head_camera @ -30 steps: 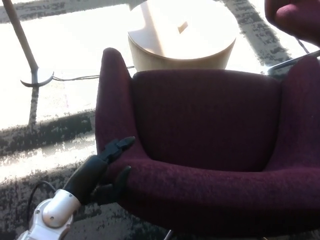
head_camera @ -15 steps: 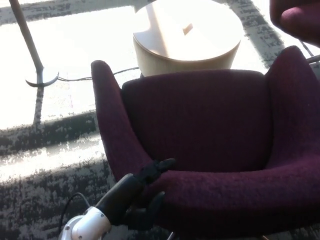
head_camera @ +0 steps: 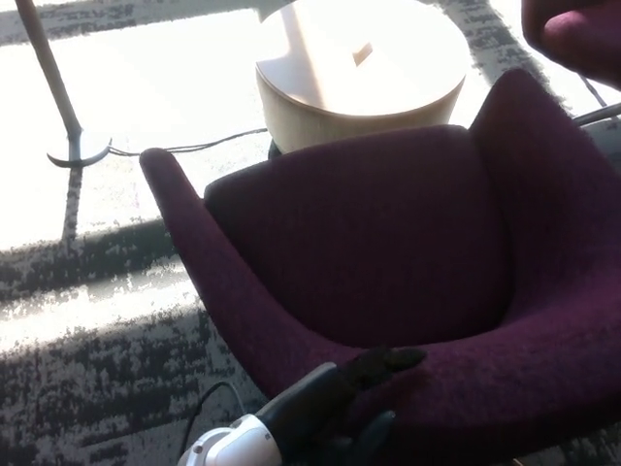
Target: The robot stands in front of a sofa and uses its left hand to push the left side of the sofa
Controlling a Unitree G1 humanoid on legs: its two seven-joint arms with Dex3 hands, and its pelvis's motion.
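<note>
Left hand (head_camera: pixel 364 393), fingers spread and gripping nothing, presses the sofa (head_camera: pixel 388 262) front-left edge; push underway.

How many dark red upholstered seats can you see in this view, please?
2. The sofa fills the middle, with the left hand against its front left edge. Part of a second seat shows at the top right corner; more may lie outside the view.

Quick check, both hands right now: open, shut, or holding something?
Left hand: open, holding nothing, fingers spread against the sofa at its front left edge.
Right hand: not in view.
</note>
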